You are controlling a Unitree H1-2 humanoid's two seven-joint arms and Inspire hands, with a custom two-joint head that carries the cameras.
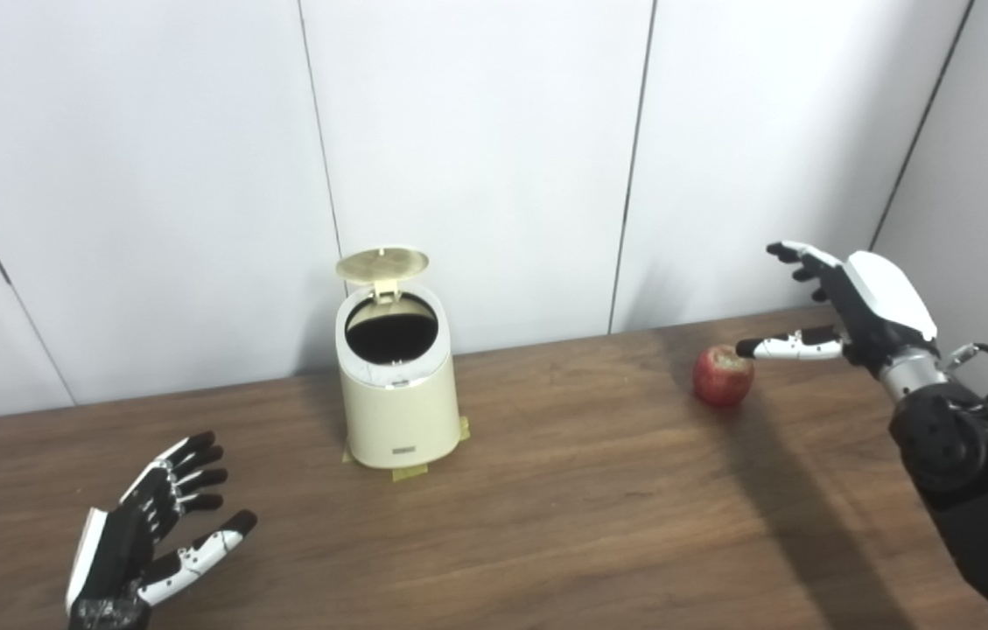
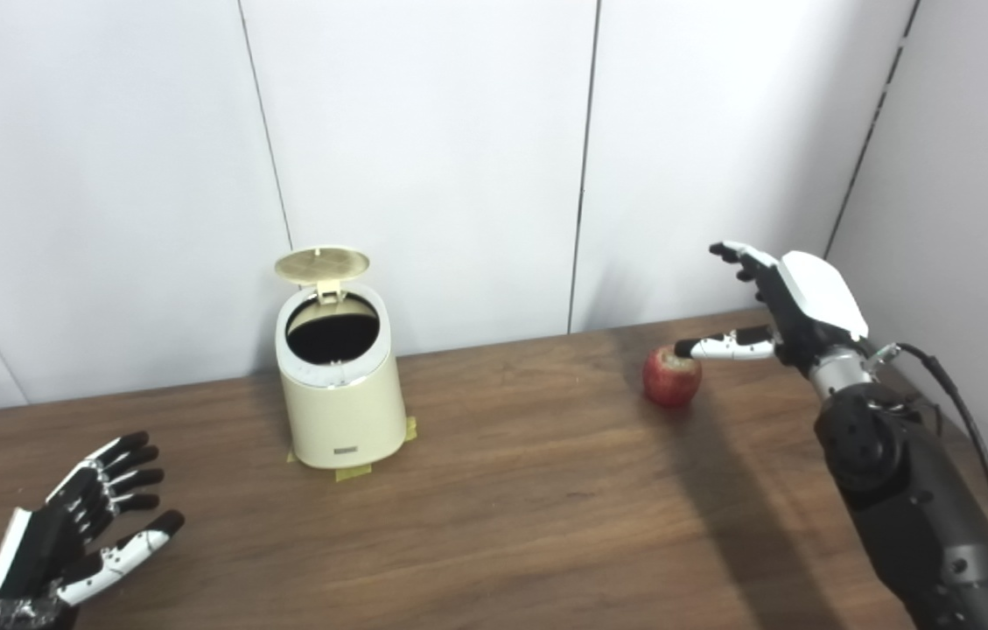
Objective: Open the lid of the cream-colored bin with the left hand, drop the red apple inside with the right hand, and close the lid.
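At the near left of the wooden table (image 1: 546, 525) the left hand (image 1: 152, 534) lies low with its fingers spread and nothing in it, well apart from the cream-colored bin (image 1: 397, 394), and it looks best left there until the closing step. The bin stands toward the back left of centre on strips of tape (image 1: 410, 472), and its lid (image 1: 381, 263) is already tipped up behind the dark mouth, so by the look of it the step in hand is picking up the apple. The red apple (image 1: 723, 375) sits on the table well to the right of the bin, near the wall. The right hand (image 1: 844, 306) is just beside and above it, fingers apart and empty, with the thumb tip reaching to the top of the fruit; whether it touches cannot be told. To do this well, the hand would probably need to come lower and further over the apple so that thumb and fingers close on opposite sides of its widest part. A pinch at the crown risks rolling the round fruit away. The carry leftward should clear the bin's rim and the raised lid before release over the opening.
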